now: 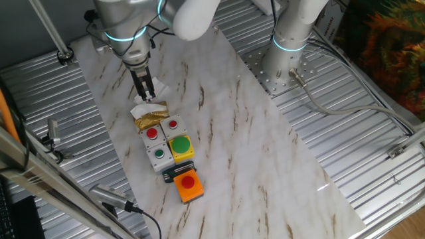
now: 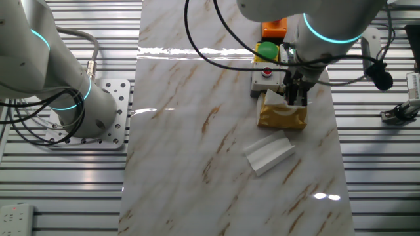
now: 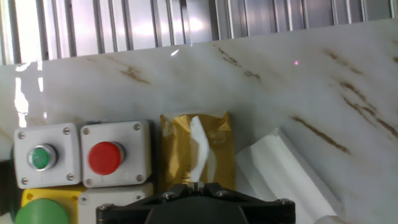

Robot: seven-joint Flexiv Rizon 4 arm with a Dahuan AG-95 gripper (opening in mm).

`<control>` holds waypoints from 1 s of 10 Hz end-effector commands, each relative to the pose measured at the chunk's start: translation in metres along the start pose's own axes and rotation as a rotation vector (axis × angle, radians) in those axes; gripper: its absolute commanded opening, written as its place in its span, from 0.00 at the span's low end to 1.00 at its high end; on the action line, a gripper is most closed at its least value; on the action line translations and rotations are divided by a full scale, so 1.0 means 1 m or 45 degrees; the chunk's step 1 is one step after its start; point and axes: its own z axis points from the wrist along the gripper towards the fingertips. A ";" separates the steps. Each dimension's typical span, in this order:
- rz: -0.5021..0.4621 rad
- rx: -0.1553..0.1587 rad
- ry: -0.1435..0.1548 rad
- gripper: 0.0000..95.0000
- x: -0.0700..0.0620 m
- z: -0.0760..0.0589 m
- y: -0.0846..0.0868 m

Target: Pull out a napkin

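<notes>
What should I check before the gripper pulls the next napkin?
1. Gripper above the gold packet: ok.
2. Napkin tab sticking out of the packet slot: ok, a white strip shows in the hand view.
3. Fingers closed on the tab: cannot tell, the tips are in view but not whether they hold it.
4. Packet held down: not ok, nothing clamps it; it only lies beside the button boxes.
5. Loose napkin clear of the pull path: ok, it lies on the table apart from the packet.
</notes>
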 end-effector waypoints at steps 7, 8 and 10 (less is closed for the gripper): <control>-0.011 -0.020 -0.020 0.00 -0.012 0.003 0.001; -0.013 -0.015 -0.020 0.00 -0.012 0.003 0.001; -0.006 -0.018 -0.024 0.00 -0.012 0.003 0.001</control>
